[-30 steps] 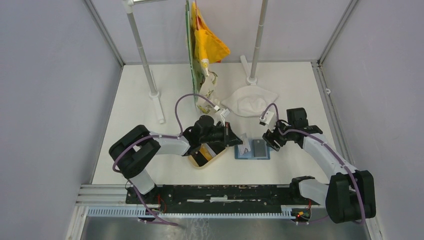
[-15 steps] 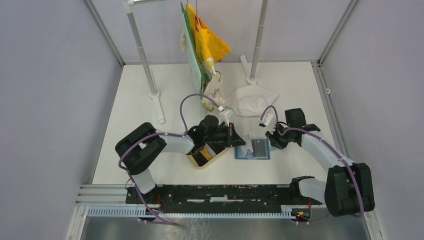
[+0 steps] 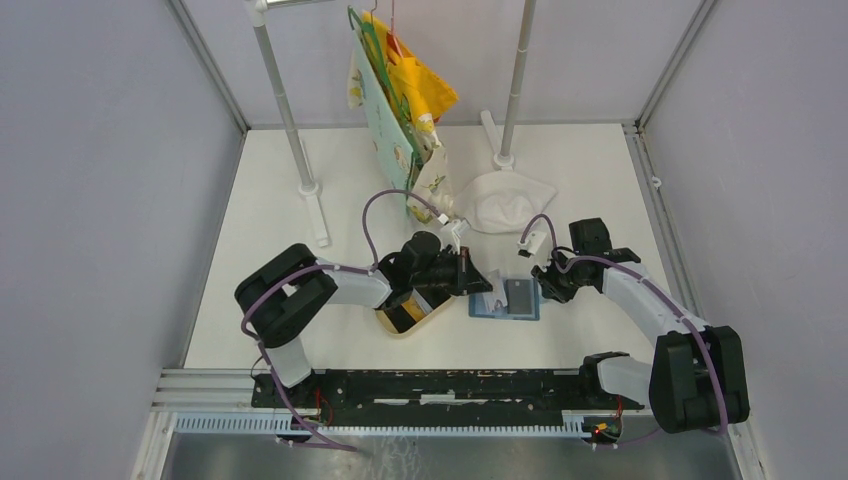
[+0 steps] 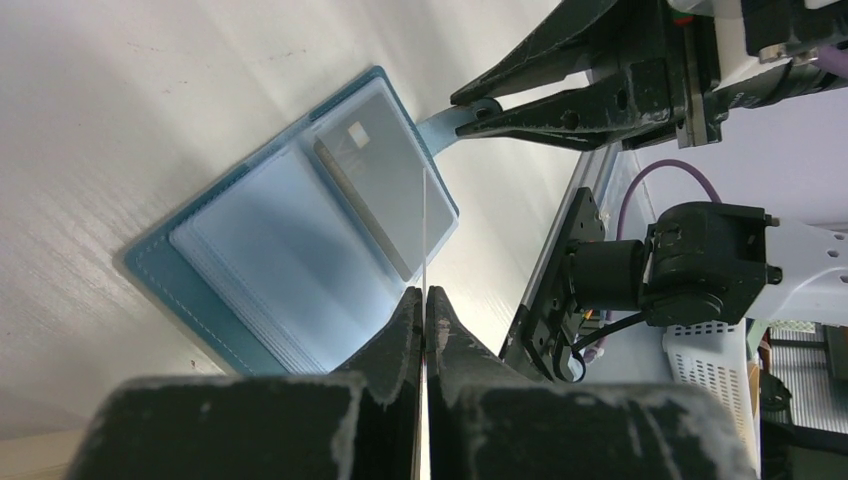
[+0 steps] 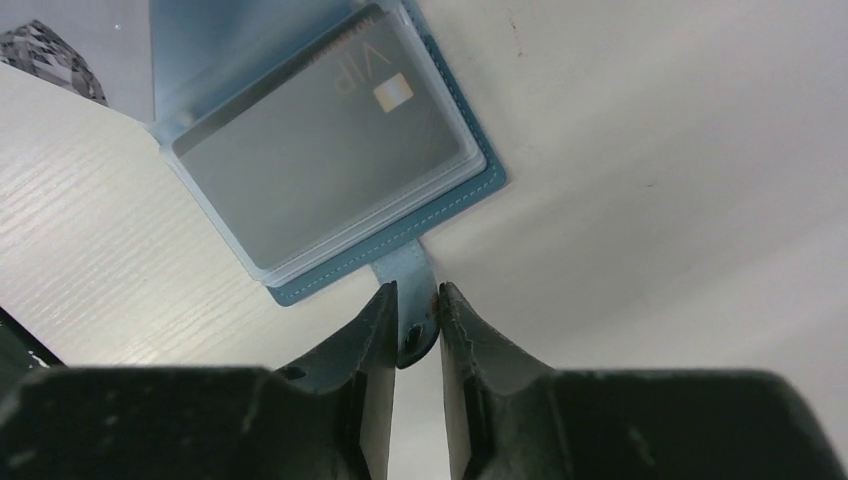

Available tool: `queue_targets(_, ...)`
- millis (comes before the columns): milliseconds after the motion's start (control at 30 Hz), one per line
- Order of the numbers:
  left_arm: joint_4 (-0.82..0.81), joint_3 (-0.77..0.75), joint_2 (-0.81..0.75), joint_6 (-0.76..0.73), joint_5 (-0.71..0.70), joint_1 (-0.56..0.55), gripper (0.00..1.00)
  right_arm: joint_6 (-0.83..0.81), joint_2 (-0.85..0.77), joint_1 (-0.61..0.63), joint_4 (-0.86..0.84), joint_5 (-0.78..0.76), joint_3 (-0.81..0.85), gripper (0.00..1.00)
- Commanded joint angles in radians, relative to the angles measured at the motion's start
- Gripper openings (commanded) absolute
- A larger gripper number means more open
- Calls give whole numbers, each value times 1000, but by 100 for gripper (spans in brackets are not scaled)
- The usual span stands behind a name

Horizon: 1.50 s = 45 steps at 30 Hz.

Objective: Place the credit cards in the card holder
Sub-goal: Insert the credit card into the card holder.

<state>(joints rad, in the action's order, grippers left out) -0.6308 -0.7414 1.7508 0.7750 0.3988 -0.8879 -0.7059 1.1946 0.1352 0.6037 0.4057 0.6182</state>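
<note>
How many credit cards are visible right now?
2. One credit card sits in the open card holder's clear sleeve; a second card is gripped edge-on in the left gripper's jaws. Others may be hidden.

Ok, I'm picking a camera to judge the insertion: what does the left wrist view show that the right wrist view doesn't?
Left wrist only: the left hand clamping the second card, seen edge-on. Right wrist only: VIP lettering on the stored card. Both: the open card holder with the right hand pinching its strap.
</note>
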Motion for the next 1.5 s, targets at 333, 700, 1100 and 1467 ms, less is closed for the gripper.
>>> queue_targets(333,-40,-55,26,79,-20,-11,2,-5,57,-1,-92,-84,129,2)
queue_targets(700,-70,-41,52,211,-102,-27,2,3,132,-3,-143,-61,217,52)
queue_targets(1100,-148,23,47,337,-315,-125,2,-82,64,-108,-48,58,149,69)
queue_targets(1467,108,6,-123,143,-456,-113,2,-1226,-64,-156,503,435,-17,25)
